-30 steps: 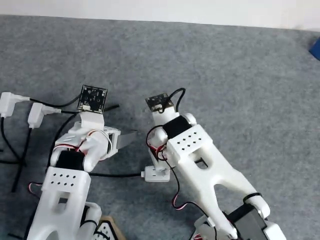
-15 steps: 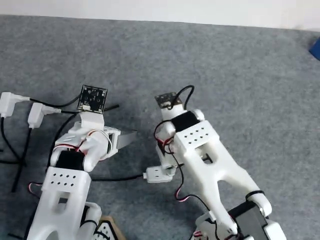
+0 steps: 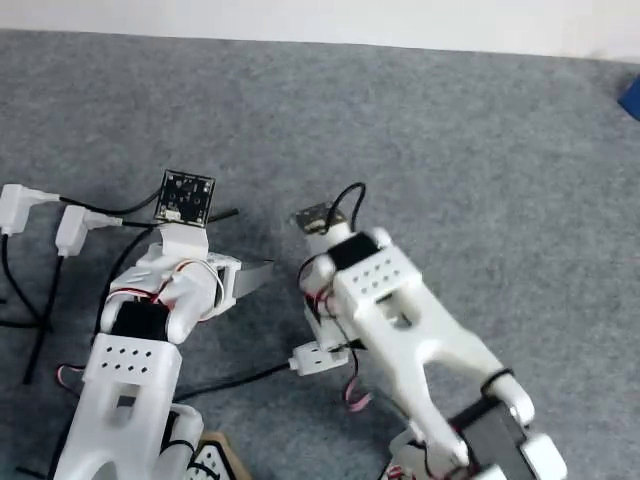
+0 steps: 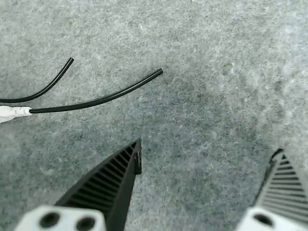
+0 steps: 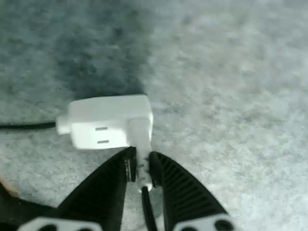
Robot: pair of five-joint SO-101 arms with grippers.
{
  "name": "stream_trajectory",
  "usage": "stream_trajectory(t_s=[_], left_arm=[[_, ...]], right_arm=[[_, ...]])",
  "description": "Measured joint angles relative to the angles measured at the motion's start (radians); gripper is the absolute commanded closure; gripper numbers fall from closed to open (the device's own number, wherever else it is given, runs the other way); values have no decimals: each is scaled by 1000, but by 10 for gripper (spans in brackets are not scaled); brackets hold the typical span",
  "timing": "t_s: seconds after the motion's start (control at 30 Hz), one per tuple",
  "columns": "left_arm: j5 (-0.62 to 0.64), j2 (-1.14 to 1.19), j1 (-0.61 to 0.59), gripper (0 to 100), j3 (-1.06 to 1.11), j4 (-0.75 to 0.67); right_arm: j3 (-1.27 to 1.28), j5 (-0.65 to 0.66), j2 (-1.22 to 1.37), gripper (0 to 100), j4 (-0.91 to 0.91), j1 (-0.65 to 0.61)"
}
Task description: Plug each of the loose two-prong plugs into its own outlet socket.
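2 black cable ends (image 4: 115, 96) (image 4: 48, 86) lie on the grey desk (image 3: 500, 200) just ahead of my left gripper (image 4: 207, 159), which is spread wide and holds nothing. 2 sockets with plugs (image 3: 15, 205) (image 3: 72, 228) in them rest at the desk's left edge. My right gripper (image 5: 140, 168) pinches 1 plug (image 5: 139, 139) by its neck, its head touching the white socket (image 5: 103, 122) near the front edge.

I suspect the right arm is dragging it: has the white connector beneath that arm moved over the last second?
Yes. The white connector, pinched by the right claw, slid toward the arms' bases, away from the left arm's unmoved camera board.
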Motion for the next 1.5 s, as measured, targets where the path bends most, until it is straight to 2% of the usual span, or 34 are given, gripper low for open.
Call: stream_trajectory(t_s=[0.27, 0.43, 0.77, 0.97, 1.27, 1.5], left_arm=[[0, 0, 0, 604, 0, 0], [0, 0, 0, 604, 2, 0], [0, 0, 0, 604, 2, 0], [0, 0, 0, 604, 2, 0], [0, 0, 0, 604, 2, 0], [0, 0, 0, 604, 2, 0]], right_arm=[[21, 0, 196, 992, -153, -31], [26, 2, 219, 992, -196, -34], [15, 2, 222, 989, -195, -34], [-110, 2, 262, 982, -69, -17], [-318, 3, 298, 701, 52, 14], [-522, 3, 298, 683, 155, 25]])
